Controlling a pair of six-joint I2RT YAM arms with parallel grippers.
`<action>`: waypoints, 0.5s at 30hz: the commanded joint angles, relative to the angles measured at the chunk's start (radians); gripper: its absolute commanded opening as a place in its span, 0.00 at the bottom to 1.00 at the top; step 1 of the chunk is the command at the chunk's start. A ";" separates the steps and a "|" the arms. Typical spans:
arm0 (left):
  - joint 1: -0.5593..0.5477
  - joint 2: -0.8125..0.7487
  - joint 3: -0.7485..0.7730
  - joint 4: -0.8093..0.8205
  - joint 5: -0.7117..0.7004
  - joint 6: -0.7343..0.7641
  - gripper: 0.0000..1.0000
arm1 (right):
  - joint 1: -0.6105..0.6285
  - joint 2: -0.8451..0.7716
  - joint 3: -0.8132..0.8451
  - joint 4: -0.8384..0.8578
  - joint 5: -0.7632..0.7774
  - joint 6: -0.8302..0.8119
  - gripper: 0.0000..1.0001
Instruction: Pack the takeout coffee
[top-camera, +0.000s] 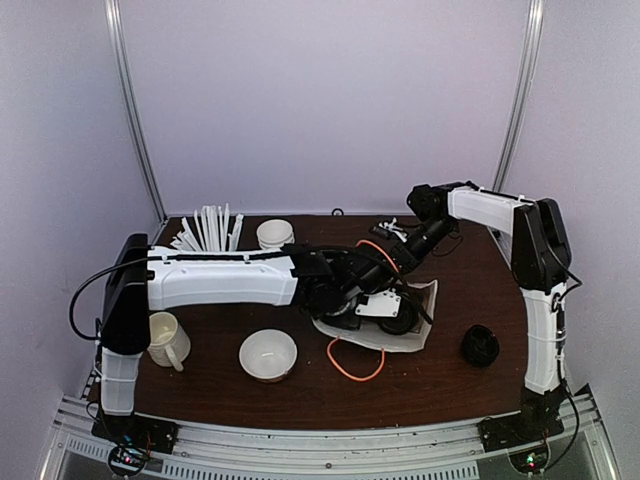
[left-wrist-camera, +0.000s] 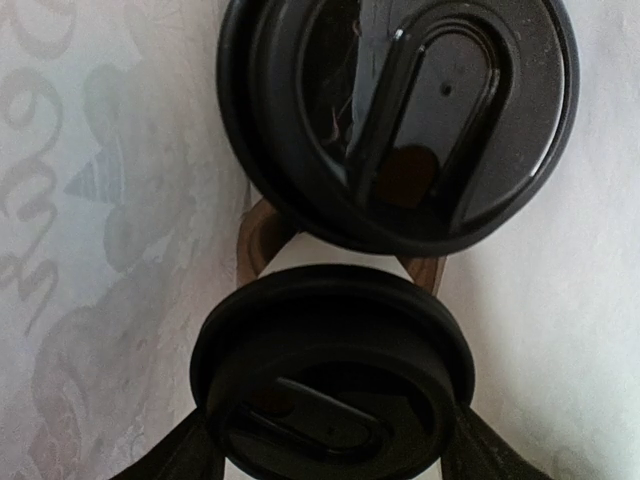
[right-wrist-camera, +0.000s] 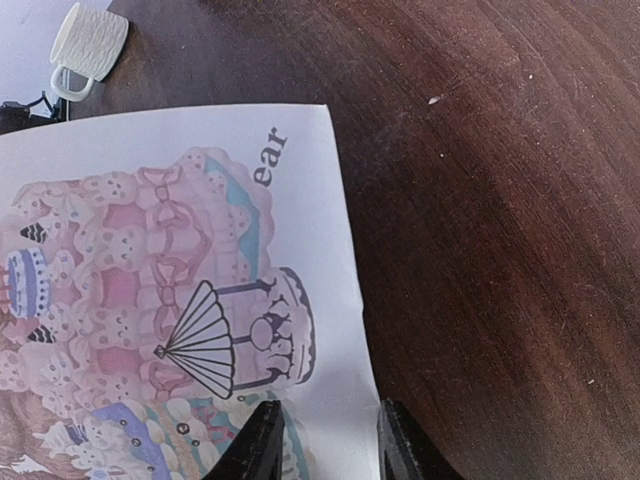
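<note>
Holding one lidded cup (left-wrist-camera: 330, 370) clamped in the left end effector (left-wrist-camera: 330, 455) inside the bag (left-wrist-camera: 100, 200), second cup (left-wrist-camera: 400, 110) just ahead to the right, right end effector (right-wrist-camera: 325, 440) apart above the bag

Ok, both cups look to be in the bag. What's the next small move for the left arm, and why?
Probably open the left gripper and let go: its fingers flank the near cup, which stands close beside the other cup inside the bag.

Top cam overlooks whole table (top-camera: 450, 385); both wrist cams close on bag (top-camera: 428, 297).
</note>
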 joint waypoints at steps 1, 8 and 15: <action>0.024 0.029 0.030 0.002 0.039 -0.022 0.52 | 0.017 0.032 -0.029 -0.011 0.017 -0.008 0.35; 0.030 0.028 0.037 -0.005 0.042 -0.020 0.52 | 0.030 0.072 -0.029 -0.040 -0.005 -0.014 0.35; 0.030 0.013 0.022 0.000 0.043 -0.022 0.50 | 0.027 0.092 0.015 -0.062 -0.014 0.006 0.36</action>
